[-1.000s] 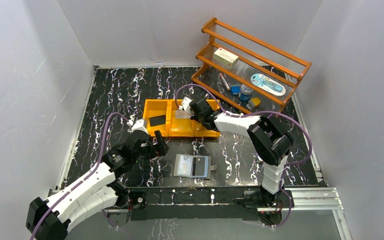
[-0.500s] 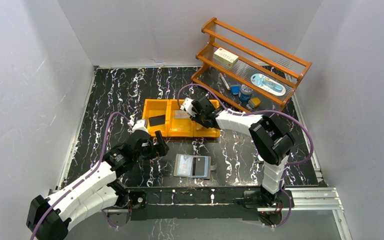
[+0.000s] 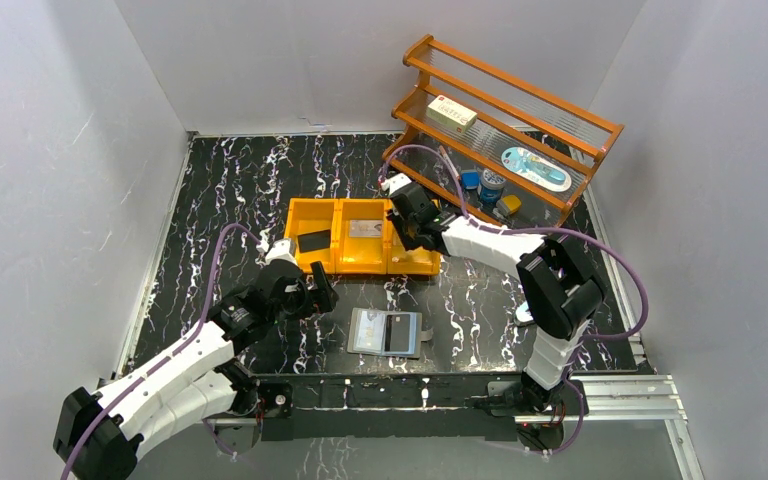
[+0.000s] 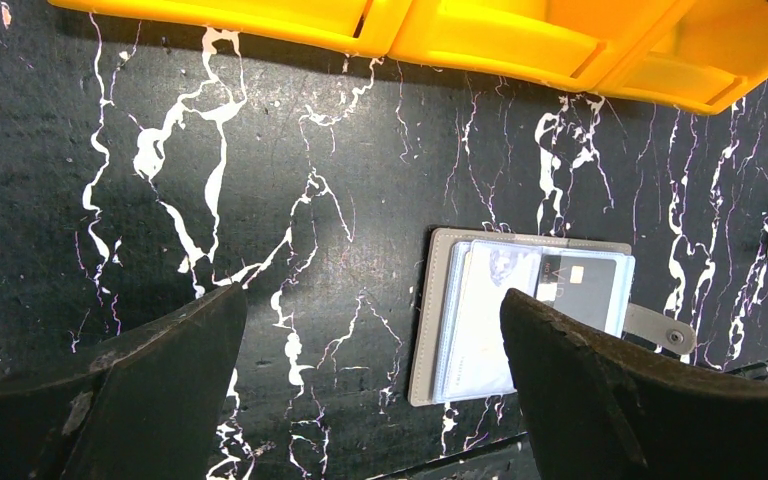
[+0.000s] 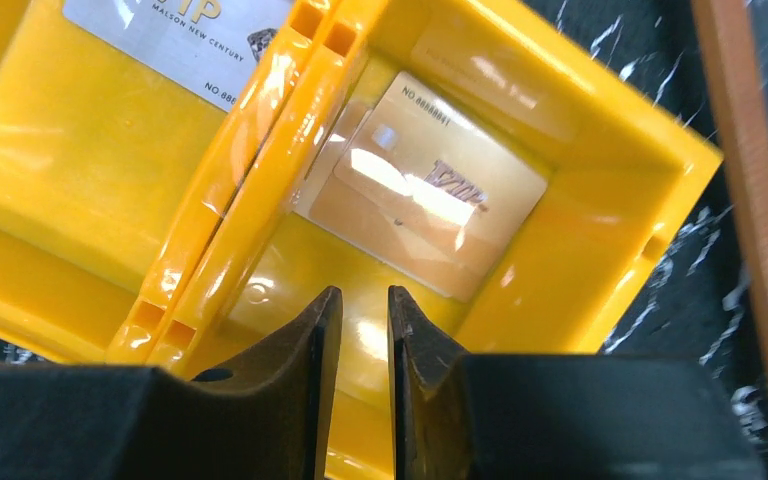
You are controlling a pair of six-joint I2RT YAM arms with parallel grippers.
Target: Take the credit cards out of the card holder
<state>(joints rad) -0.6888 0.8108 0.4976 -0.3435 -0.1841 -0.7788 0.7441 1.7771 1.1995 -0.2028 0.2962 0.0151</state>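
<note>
Card holder (image 4: 495, 320) flat, grey-edged, dark card (image 4: 585, 285) in pale lining; left gripper (image 4: 370, 305) wide open, right gripper (image 5: 364, 300) barely ajar.

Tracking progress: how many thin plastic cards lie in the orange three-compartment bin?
3, one per compartment: black card left, silvery grey card middle, tan-gold card right. Stacked cards beneath could be hidden.

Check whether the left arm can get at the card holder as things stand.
Probably yes. The left gripper hangs open over bare table just left of the card holder, which lies unfolded with nothing between them. The right gripper is away over the bin.
</note>
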